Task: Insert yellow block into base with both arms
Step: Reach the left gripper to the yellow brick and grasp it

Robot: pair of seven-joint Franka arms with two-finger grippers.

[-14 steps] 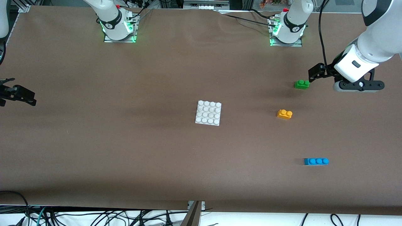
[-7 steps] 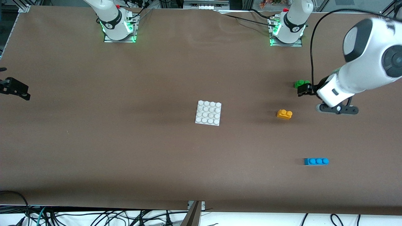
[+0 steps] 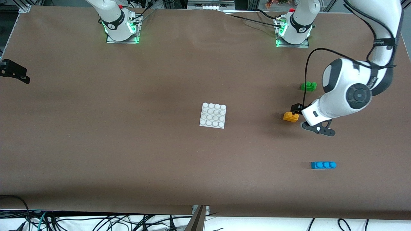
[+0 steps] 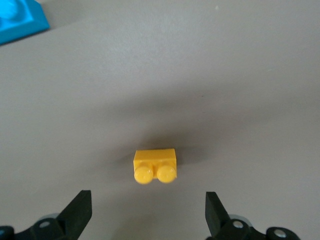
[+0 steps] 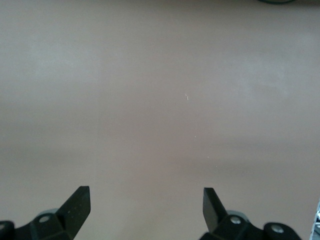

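Observation:
The yellow block (image 3: 291, 116) lies on the brown table toward the left arm's end, studs up. The white base (image 3: 213, 115) lies flat at the table's middle. My left gripper (image 3: 297, 109) hangs just beside and above the yellow block. In the left wrist view the left gripper (image 4: 148, 212) is open and empty, and the yellow block (image 4: 155, 166) lies a little ahead of the gap between its fingers. My right gripper (image 3: 14, 73) is at the right arm's end of the table, away from the base. In the right wrist view it (image 5: 145, 207) is open over bare table.
A green brick (image 3: 308, 86) lies farther from the front camera than the yellow block. A blue brick (image 3: 323, 165) lies nearer to the camera; a corner of it shows in the left wrist view (image 4: 20, 20). Both arm bases stand along the table's back edge.
My left arm has swung from beside the green brick down to the yellow block. My right gripper has drifted away from the front camera at its table end.

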